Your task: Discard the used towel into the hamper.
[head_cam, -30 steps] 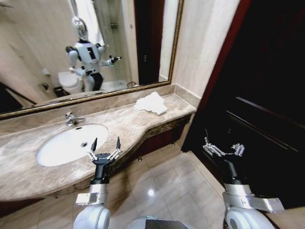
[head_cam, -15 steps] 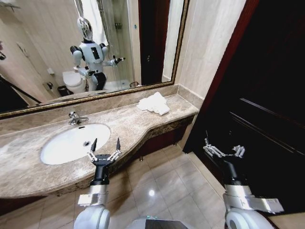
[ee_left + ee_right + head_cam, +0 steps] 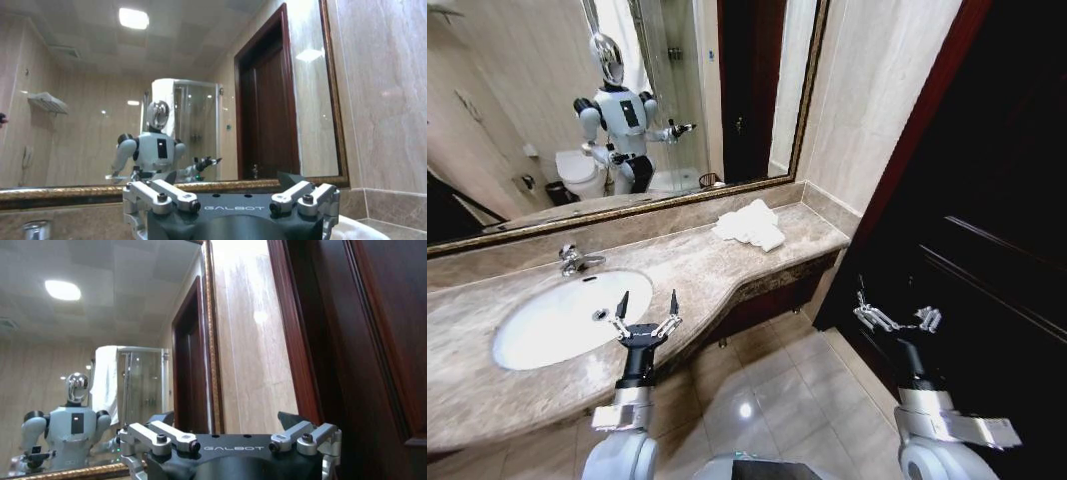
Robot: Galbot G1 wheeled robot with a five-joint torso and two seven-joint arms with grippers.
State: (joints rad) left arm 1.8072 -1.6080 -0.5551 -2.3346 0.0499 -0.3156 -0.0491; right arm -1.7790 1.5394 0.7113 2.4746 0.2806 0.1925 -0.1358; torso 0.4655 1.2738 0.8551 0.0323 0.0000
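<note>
Head view: a crumpled white towel (image 3: 750, 225) lies near the marble desk's (image 3: 697, 265) right end, long axis along the mirror (image 3: 627, 100). Left tool (image 3: 647, 308) hovers spread over the desk's edge by the sink, right tool (image 3: 897, 316) spread by the dark door. Wrist views: both tools' fingers (image 3: 175, 195) (image 3: 175, 436) are parted, empty.

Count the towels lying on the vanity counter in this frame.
1. A crumpled white towel lies on the marble counter at its far right end, by the mirror, well right of the sink. Both grippers hold nothing.
</note>
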